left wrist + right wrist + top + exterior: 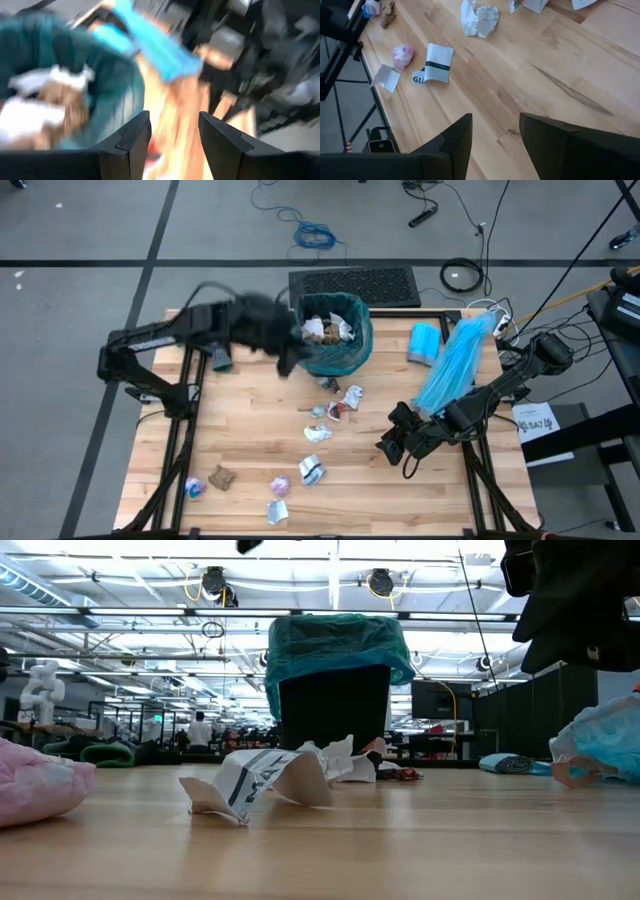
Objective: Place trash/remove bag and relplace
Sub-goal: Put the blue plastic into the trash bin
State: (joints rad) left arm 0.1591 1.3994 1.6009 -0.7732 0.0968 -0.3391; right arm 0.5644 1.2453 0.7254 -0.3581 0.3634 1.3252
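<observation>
The black bin (335,710), lined with the dark teal bag (352,345), stands at the table's far middle. Crumpled trash (325,330) lies inside it. More trash is scattered on the wood: scraps beside the bin (340,402), a white wrapper (312,470) and wads near the front edge (222,477). My left gripper (288,358) hovers open just left of the bin's rim, with nothing between its fingers (135,137). My right gripper (392,446) hangs open over the table's right part, above bare wood (495,120).
A paler sky-blue plastic bag (455,365) and a blue roll (425,342) lie at the far right. A dark mat (355,285) lies on the floor behind the table. In the low view a striped wrapper (255,780) and a pink scrap (40,790) lie near.
</observation>
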